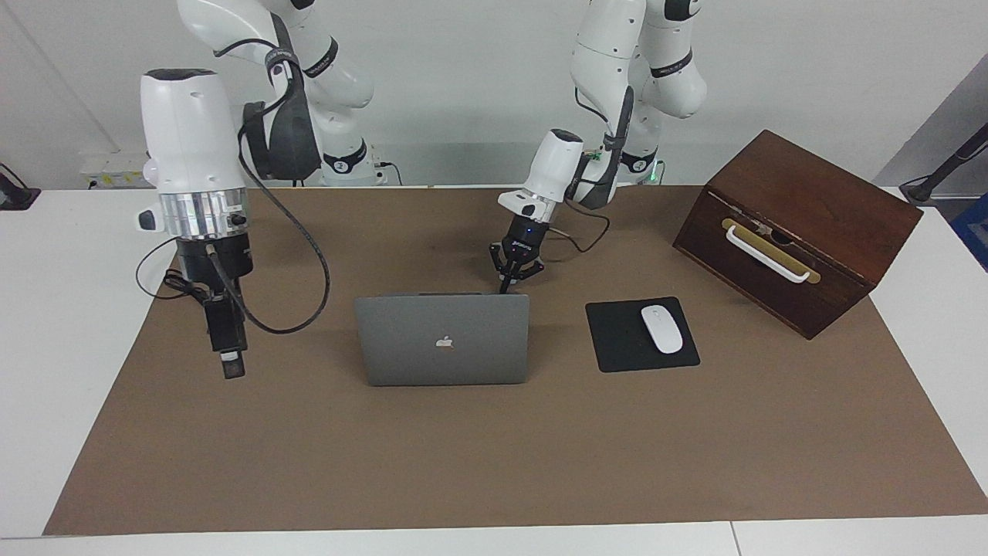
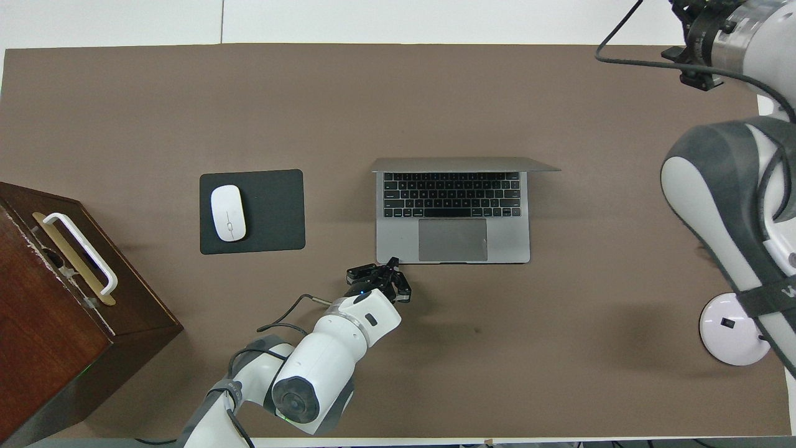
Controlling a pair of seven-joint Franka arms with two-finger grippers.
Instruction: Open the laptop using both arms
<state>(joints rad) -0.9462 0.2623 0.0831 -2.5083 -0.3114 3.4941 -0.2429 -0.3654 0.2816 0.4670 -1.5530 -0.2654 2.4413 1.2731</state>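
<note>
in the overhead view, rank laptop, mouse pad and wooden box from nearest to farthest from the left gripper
From the left gripper:
1. laptop, open, its near corner right at the gripper.
2. mouse pad, beside the laptop toward the left arm's end.
3. wooden box, at the left arm's end of the table.

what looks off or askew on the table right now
Only the wooden box stands out: it sits turned at an angle to the mat's edges at the left arm's end of the table. The laptop stands open and square, and the mouse lies on its pad. Nothing looks spilled or damaged.
</note>
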